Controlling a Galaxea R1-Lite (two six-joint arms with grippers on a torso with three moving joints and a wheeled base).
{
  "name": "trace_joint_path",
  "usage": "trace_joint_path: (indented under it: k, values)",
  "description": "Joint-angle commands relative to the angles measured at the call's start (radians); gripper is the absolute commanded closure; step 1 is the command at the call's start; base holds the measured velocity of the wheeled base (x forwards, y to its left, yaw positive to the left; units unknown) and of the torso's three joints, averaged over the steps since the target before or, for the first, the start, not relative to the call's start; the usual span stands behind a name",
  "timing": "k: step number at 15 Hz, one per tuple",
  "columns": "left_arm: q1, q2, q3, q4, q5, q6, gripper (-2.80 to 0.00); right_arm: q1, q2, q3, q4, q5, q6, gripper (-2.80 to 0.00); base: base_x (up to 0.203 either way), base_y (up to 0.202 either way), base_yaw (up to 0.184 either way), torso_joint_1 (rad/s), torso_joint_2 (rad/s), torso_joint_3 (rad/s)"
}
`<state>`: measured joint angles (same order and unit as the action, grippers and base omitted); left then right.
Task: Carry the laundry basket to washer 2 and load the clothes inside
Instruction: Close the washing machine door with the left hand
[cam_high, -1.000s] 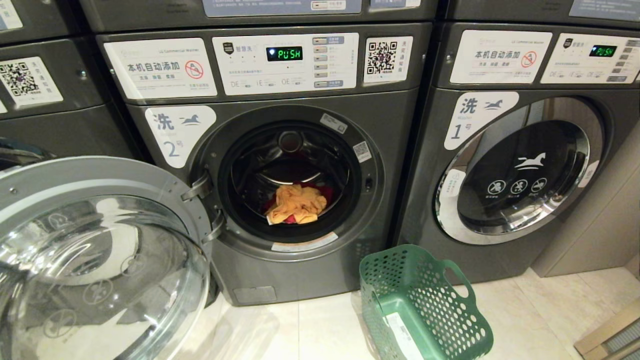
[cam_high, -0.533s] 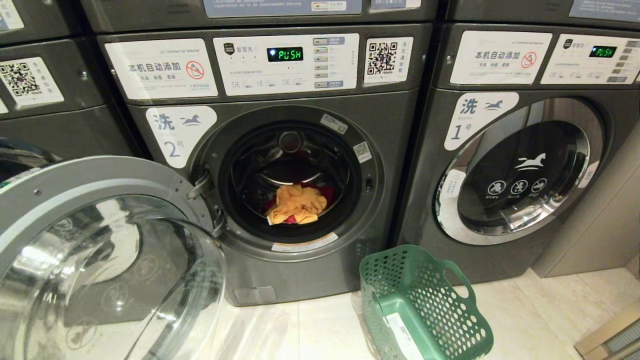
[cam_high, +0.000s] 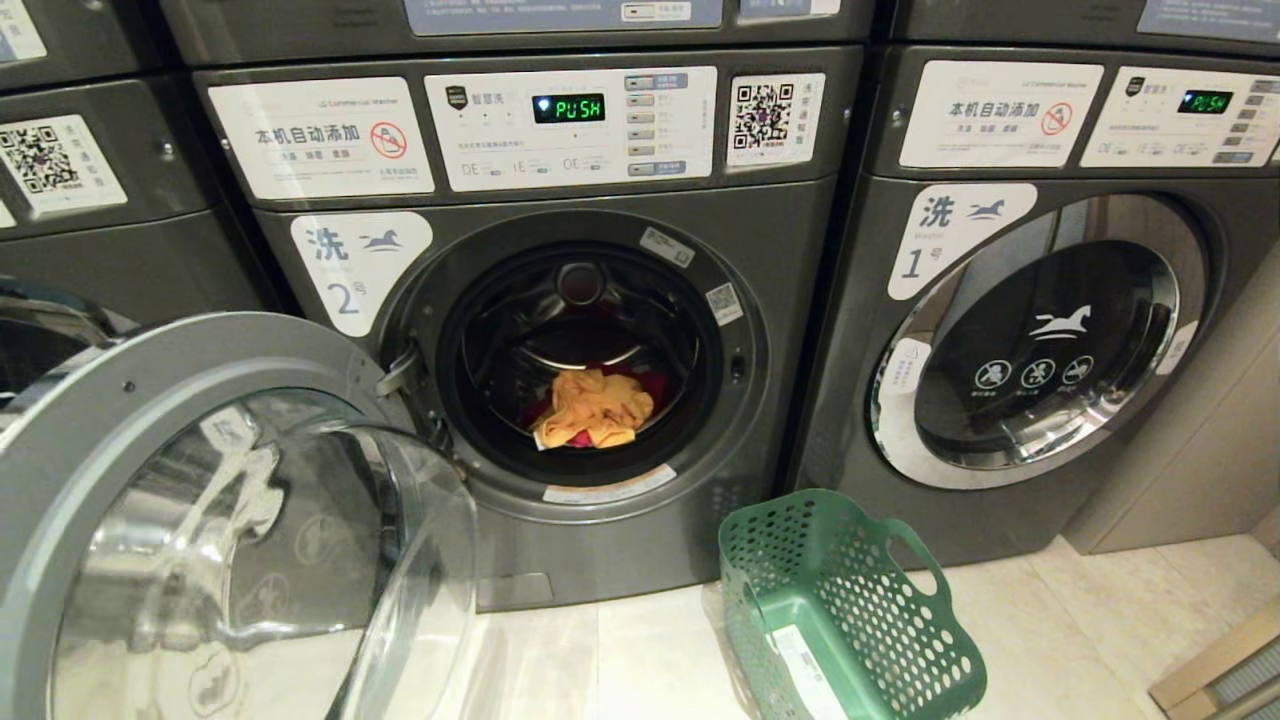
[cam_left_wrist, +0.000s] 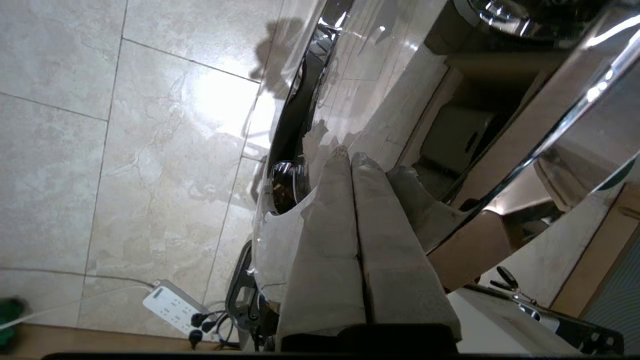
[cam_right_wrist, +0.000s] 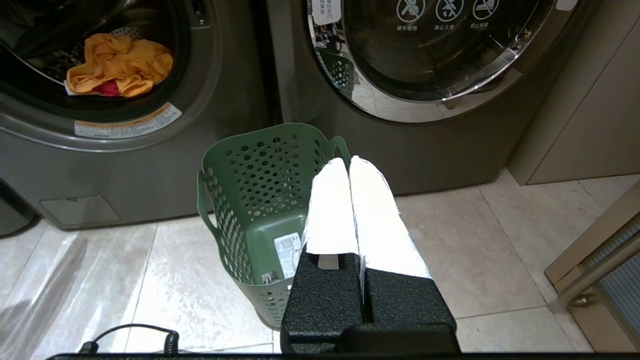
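Washer 2 (cam_high: 790, 260) stands in the middle with its round door (cam_high: 230, 500) swung out to the left. The clothes (cam_high: 592, 408), a yellow-orange piece over a pink-red one, lie in the drum and also show in the right wrist view (cam_right_wrist: 117, 64). The green laundry basket (cam_high: 800, 540) stands empty on the floor between the two washers, tilted, with its sticker showing. My left gripper (cam_left_wrist: 350, 156) is shut, its tips against the door's shiny outer face. Shut and holding nothing, my right gripper (cam_right_wrist: 348, 161) hangs over the basket (cam_right_wrist: 265, 170). Neither gripper shows in the head view.
Washer 1 (cam_high: 1040, 340) at the right has its door shut. Another grey machine (cam_high: 100, 200) stands at the left. A beige cabinet (cam_high: 1200, 430) flanks washer 1. A white power strip (cam_left_wrist: 172, 305) with plugs and cables lies on the tiled floor.
Washer 2's door has swung to the right, toward the drum opening. The clothes, the basket and the right arm have stayed still.
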<state>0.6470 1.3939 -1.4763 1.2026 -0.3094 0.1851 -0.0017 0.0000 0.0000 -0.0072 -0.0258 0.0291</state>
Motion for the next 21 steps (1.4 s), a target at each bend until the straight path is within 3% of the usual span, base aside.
trace_joint_path:
  k: [1, 8, 12, 16, 21]
  values:
    - [-0.058, -0.065, 0.039, 0.006, -0.002, -0.001, 0.0, 0.0, 0.002, 0.0, 0.0, 0.0, 0.0, 0.0, 0.0, 0.0, 0.0, 0.0, 0.0, 0.0]
    - [-0.224, -0.137, 0.09, 0.004, -0.002, -0.006, 0.0, 0.0, 0.002, 0.0, 0.0, 0.0, 0.0, 0.0, 0.0, 0.0, 0.0, 0.0, 0.0, 0.0]
    - [-0.42, -0.151, 0.104, -0.041, -0.001, -0.004, 0.0, 0.0, 0.002, 0.0, 0.0, 0.0, 0.0, 0.0, 0.0, 0.0, 0.0, 0.0, 0.0, 0.0]
    - [-0.612, -0.139, 0.2, -0.289, 0.032, -0.001, 0.0, 0.0, 0.002, 0.0, 0.0, 0.0, 0.002, 0.0, 0.0, 0.0, 0.0, 0.0, 0.0, 0.0]
    - [-0.823, -0.011, 0.357, -0.75, 0.176, -0.015, 0.0, 0.0, 0.002, 0.0, 0.0, 0.0, -0.002, 0.0, 0.0, 0.0, 0.0, 0.0, 0.0, 0.0]
